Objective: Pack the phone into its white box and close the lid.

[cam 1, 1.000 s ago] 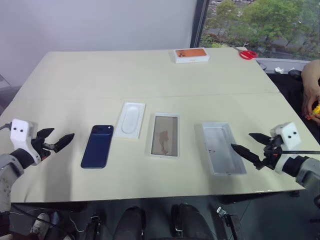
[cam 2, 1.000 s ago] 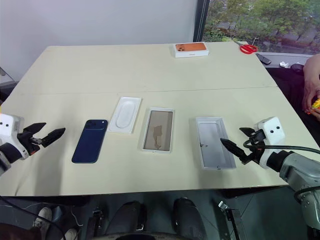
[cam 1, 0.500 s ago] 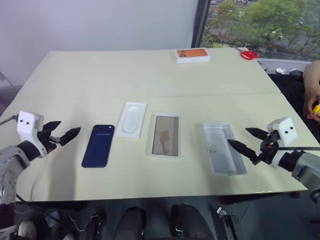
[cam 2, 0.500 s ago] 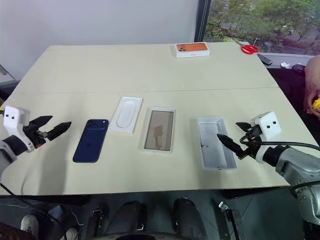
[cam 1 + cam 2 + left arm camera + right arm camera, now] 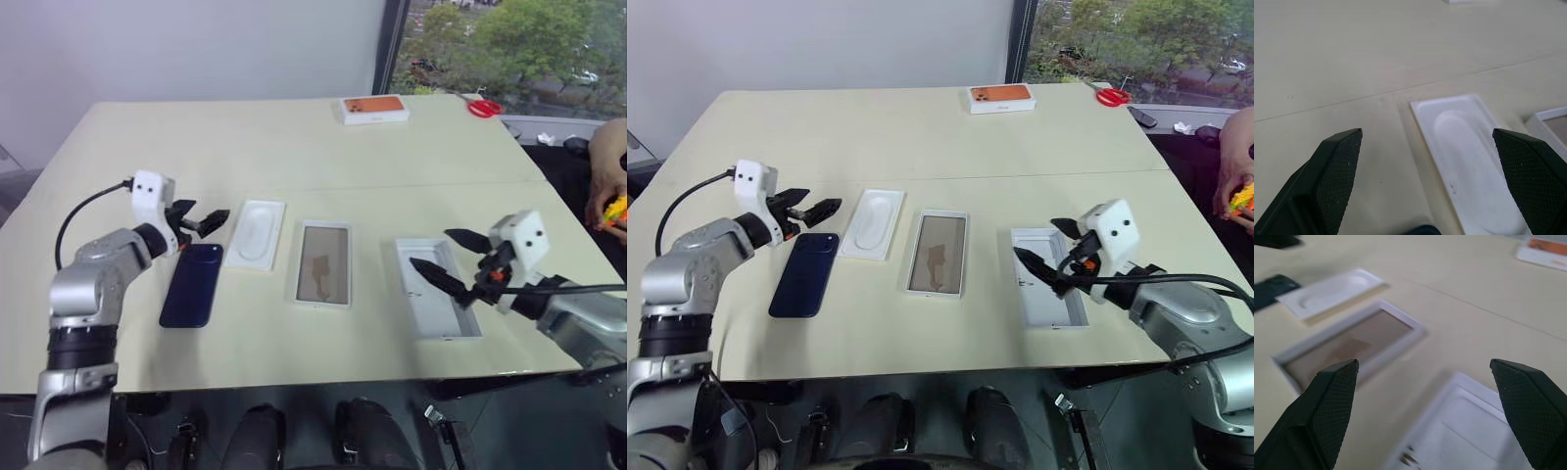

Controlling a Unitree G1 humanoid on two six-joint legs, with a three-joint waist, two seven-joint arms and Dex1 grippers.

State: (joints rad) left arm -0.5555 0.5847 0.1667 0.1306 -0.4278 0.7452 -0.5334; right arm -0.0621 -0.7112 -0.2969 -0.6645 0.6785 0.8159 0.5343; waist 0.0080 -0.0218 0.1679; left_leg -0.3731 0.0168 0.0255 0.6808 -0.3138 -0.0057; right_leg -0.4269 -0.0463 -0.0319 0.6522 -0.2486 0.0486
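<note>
The dark blue phone lies flat on the table, left of centre. My left gripper hovers open just above the phone's far end, pointing toward the thin white insert. The white box, a shallow tray with a tan floor, lies empty in the middle. To its right lies the lid, inside facing up. My right gripper hangs open over the lid's far half with nothing between its fingers. The right wrist view looks across the lid to the white box.
A white box printed orange and red scissors lie at the table's far edge. A person's hand holding something yellow is at the right edge. The insert lies between the phone and the white box.
My left gripper has swung right and forward from the table's left edge to above the phone's far end. My right gripper has moved left and slightly up, over the lid.
</note>
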